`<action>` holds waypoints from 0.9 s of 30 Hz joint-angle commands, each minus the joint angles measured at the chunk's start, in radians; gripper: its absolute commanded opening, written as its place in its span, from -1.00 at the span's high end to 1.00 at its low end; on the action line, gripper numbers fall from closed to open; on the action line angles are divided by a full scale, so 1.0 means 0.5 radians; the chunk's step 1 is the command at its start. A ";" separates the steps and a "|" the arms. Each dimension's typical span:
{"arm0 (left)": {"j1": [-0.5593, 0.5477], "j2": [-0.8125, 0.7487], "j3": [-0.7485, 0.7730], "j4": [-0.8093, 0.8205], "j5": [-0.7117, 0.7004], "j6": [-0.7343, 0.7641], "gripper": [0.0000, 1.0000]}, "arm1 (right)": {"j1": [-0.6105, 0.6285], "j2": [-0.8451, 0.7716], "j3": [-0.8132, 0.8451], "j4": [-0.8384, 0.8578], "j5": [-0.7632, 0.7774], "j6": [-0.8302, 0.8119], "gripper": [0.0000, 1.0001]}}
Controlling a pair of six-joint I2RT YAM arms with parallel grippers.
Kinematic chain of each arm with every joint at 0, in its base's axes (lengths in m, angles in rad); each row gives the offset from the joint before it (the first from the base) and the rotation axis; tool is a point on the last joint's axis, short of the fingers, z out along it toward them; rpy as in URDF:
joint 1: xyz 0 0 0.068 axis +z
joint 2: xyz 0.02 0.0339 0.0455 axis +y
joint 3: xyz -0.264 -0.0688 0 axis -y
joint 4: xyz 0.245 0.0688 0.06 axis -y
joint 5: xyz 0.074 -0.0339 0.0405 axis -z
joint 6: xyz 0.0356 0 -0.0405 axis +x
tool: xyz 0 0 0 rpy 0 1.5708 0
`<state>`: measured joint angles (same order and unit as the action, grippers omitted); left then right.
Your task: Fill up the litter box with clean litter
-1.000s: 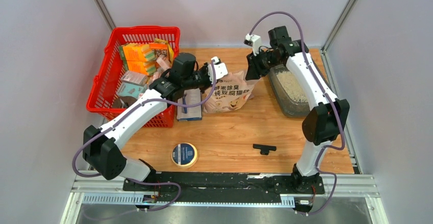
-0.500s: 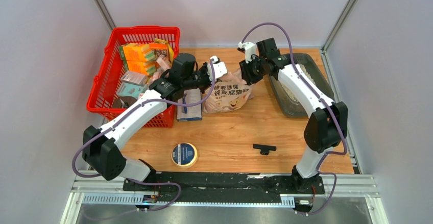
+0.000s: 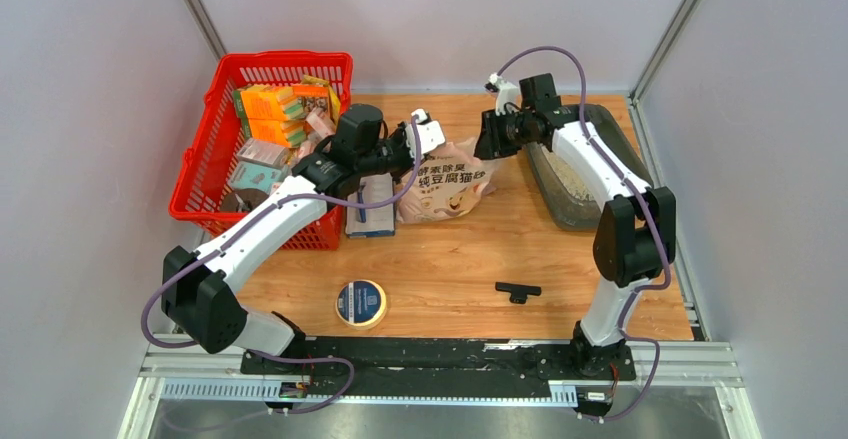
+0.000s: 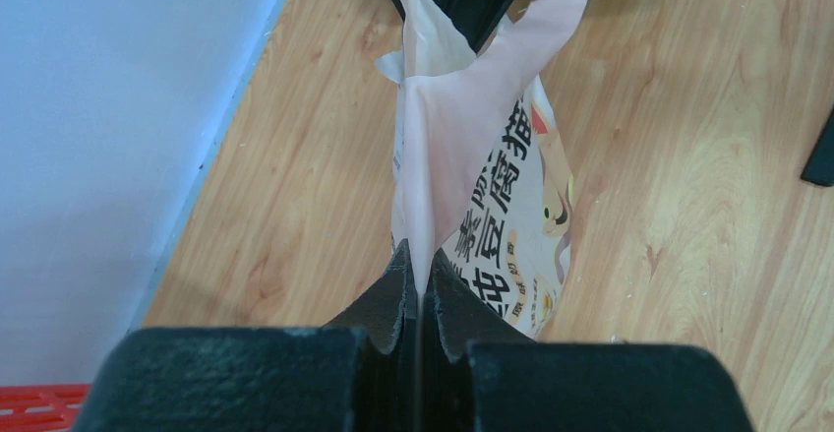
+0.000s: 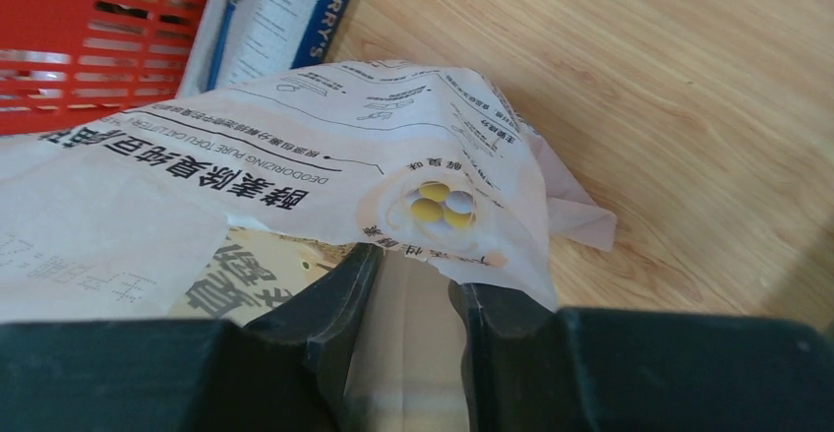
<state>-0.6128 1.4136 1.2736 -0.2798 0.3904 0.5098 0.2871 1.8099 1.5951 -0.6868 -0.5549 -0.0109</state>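
The surface (image 3: pixel 450 249) is pale wood-grain board, smooth with a faint sheen. The bag (image 3: pixel 445 184) looks like thin matt film or paper, creased and crumpled. The litter box (image 3: pixel 575 217) is smooth dark plastic, and the litter (image 3: pixel 568 181) in it is pale, dry and grainy. The basket (image 3: pixel 200 174) is glossy red plastic mesh. The left pincer (image 4: pixel 418 289) has black, matt fingers (image 4: pixel 384 309) with a rough grain.

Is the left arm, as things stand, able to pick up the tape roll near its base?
Probably not at once. Nothing stands around the tape roll, but the left gripper is shut on the top edge of the litter bag, so it would have to release the bag first.
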 commanded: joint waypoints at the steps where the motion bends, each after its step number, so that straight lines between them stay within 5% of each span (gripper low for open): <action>1: -0.002 -0.048 0.039 0.109 0.057 -0.078 1.00 | -0.006 0.144 -0.006 -0.016 -0.549 0.368 1.00; 10: -0.002 -0.014 0.091 0.066 0.041 -0.010 1.00 | -0.203 0.197 -0.214 0.722 -1.129 1.183 1.00; 27: -0.002 0.051 0.232 -0.088 -0.017 0.229 1.00 | -0.706 -0.030 -0.616 1.348 -1.409 1.862 1.00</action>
<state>-0.6128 1.4437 1.3224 -0.3401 0.3771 0.5591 -0.0189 1.8572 1.3281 -0.1677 -1.1839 0.7856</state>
